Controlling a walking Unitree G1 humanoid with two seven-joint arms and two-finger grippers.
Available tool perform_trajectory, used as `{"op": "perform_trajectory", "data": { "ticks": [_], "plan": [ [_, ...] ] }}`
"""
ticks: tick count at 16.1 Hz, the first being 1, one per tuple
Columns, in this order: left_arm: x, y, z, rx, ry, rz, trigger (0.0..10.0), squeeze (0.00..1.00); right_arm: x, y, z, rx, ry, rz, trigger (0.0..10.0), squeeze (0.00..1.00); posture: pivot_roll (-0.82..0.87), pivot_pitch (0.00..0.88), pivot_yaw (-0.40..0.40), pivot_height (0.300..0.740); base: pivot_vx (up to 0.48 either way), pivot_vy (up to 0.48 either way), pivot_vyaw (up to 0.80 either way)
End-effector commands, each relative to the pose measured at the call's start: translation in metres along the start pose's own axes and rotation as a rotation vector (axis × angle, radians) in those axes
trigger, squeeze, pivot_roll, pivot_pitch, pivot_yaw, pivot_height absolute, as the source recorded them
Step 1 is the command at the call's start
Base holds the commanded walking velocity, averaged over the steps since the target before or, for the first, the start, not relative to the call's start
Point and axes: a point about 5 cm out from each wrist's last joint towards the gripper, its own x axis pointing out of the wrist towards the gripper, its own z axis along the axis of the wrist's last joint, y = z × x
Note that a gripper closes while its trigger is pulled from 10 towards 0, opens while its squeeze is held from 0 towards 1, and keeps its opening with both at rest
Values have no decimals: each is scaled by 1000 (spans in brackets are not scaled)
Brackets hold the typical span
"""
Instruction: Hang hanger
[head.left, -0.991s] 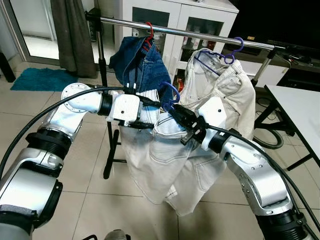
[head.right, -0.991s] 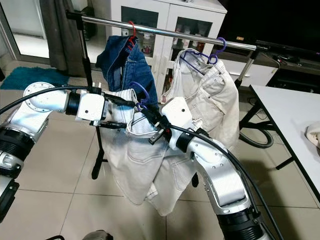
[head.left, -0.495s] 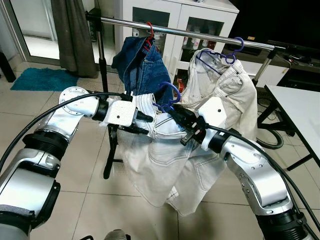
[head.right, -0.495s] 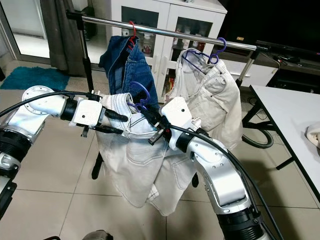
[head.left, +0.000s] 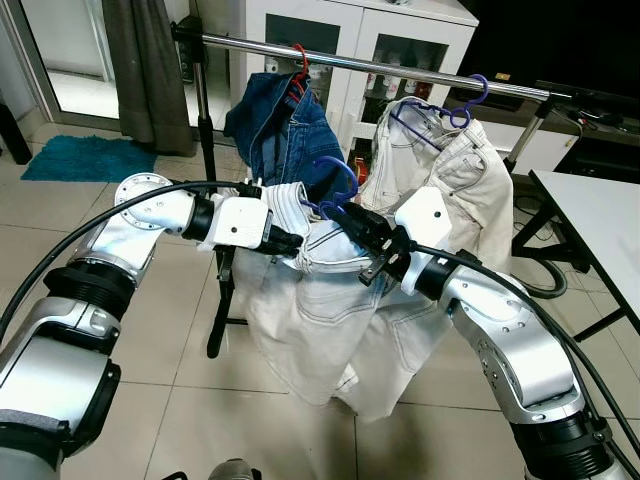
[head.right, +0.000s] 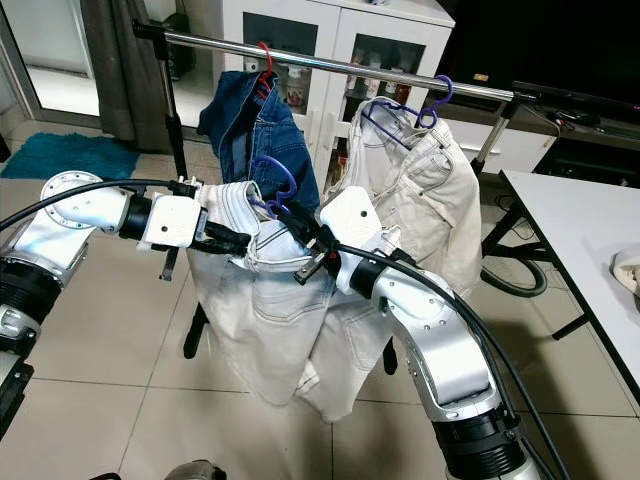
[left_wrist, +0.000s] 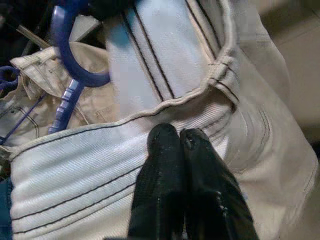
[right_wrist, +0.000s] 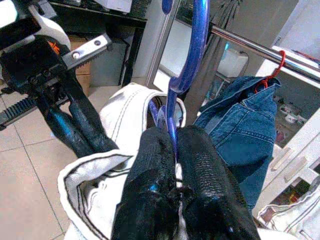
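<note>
A pair of white jeans (head.left: 322, 325) hangs on a blue hanger (head.left: 336, 176) that I hold up in front of the chrome rail (head.left: 400, 72). My right gripper (head.left: 352, 222) is shut on the hanger's neck just under its hook (right_wrist: 192, 60). My left gripper (head.left: 291, 244) is shut on the jeans' waistband (left_wrist: 125, 165), beside the hanger. The hook sits below the rail, between the two garments on it. On the rail hang blue jeans (head.left: 285, 125) on a red hanger and more white jeans (head.left: 450, 170) on a purple hanger.
The rack's black post (head.left: 208, 150) and foot stand at the left. A white cabinet (head.left: 350, 40) is behind the rail. A white table (head.left: 600, 225) is at the right. A teal rug (head.left: 85, 158) and a curtain (head.left: 140, 60) lie at the far left.
The hanger and white jeans have stayed at about the same height. My left gripper has closed on the waistband.
</note>
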Motion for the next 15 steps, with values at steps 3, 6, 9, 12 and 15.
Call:
{"op": "perform_trajectory", "data": {
  "ticks": [3, 6, 9, 12, 15],
  "plan": [
    [5, 10, 27, -11, -209, 73, 0, 0, -4, -10, 21, -43, -95, -35, 0, 0, 81, 0, -120, 740, 0, 0, 0],
    [3, 14, 39, -3, -286, 128, 0, 0, -4, -9, 20, -41, -92, -29, 0, 0, 85, 0, -130, 740, 0, 0, 0],
    [-4, 18, 44, 1, -297, 168, 0, 0, -3, -9, 19, -40, -89, -21, 0, 0, 88, 0, -133, 740, 0, 0, 0],
    [1, 13, 43, 5, -263, 77, 10000, 1000, -3, -9, 19, -42, -88, -21, 0, 0, 87, 0, -133, 740, 0, 0, 0],
    [8, 6, 36, -2, -218, -2, 10000, 1000, -3, -9, 19, -44, -86, -21, 0, 0, 82, 0, -129, 740, 0, 0, 0]
  ]
}}
